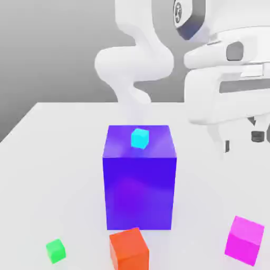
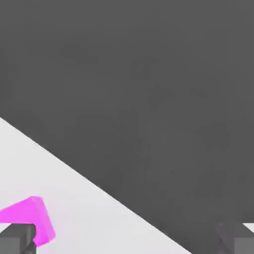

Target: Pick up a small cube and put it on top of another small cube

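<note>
- The small cyan cube (image 1: 140, 138) sits on top of the large blue cube (image 1: 140, 179), near the middle of its upper face.
- A small green cube (image 1: 55, 250) rests on the white tabletop (image 1: 47, 174) toward the exterior view's left; an orange cube (image 1: 128, 249) stands just in front of the blue one.
- A magenta cube (image 1: 244, 240) lies toward the exterior view's right.
- In the hand view the jaws stand spread wide, released, gripping nothing.
- The arm (image 1: 227, 79) hangs above the tabletop.
</note>
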